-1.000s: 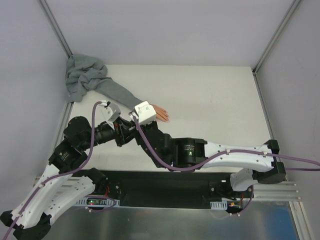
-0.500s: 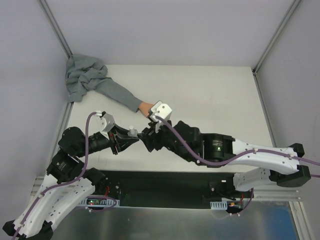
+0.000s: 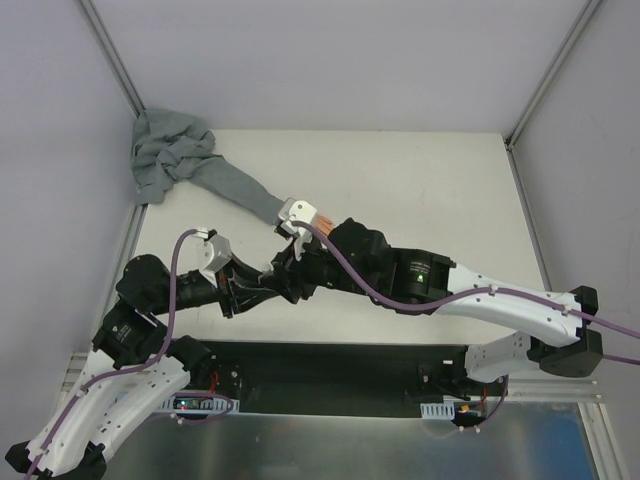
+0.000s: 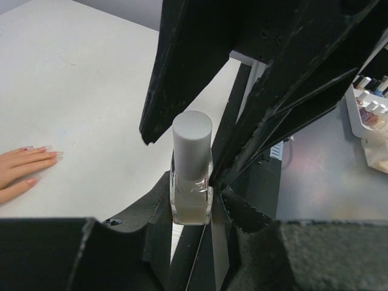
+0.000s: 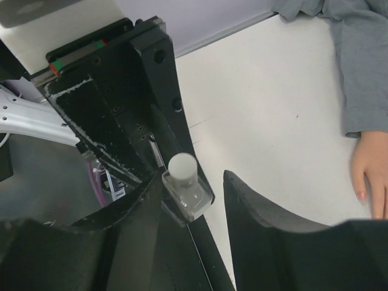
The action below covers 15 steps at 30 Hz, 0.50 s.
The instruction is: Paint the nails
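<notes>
My left gripper [image 4: 192,203] is shut on the small clear-grey bottle [image 4: 192,182], holding it upright by its glass body; its grey cap [image 4: 192,142] is on. My right gripper [image 5: 194,176] is open, and its black fingers [image 5: 260,212] straddle the bottle [image 5: 189,193] and cap and are closing. In the top view both grippers meet near the table's front left, left [image 3: 262,288] and right [image 3: 283,272]. The peach-pink fake hand [image 4: 21,170] lies flat with pinkish nails [image 4: 42,148]. It also shows in the right wrist view [image 5: 371,167]. In the top view my right wrist mostly hides it.
The grey sleeve [image 3: 235,190] runs to a bunched grey cloth [image 3: 165,155] at the back left corner. A tray of several polish bottles [image 4: 370,115] sits off the table's near edge. The black base rail [image 3: 330,375] lies below the arms.
My right gripper swung away to the right, then came back left over the bottle in my left gripper. The left gripper pulled back slightly, and the right wrist now covers the fake hand.
</notes>
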Available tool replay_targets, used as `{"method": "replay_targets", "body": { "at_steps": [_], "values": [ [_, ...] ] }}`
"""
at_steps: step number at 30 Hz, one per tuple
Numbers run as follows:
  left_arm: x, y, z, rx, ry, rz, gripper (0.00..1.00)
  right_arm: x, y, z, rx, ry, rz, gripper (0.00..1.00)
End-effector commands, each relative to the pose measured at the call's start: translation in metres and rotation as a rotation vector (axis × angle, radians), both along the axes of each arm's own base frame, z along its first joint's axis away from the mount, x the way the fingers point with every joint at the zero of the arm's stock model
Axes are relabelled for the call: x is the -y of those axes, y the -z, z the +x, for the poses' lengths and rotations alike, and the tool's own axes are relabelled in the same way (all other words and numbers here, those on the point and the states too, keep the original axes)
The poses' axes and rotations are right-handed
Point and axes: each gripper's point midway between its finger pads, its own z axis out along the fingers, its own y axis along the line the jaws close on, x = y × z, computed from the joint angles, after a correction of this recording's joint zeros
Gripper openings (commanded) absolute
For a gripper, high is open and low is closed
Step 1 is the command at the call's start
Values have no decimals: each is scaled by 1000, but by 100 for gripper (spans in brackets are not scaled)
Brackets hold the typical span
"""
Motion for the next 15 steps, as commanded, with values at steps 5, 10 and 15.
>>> {"method": "replay_targets", "body": {
  "at_steps": [5, 10, 15],
  "values": [
    [3, -13, -18, 38, 103, -29, 0, -10, -33, -9, -5, -81, 100, 31],
    [3, -13, -20, 46, 117, -26, 0, -11, -29, -9, -15, -87, 92, 0],
    [-1, -14, 2, 38, -15, -25, 38, 9, -15, 18, 6, 91, 84, 0]
  ]
}}
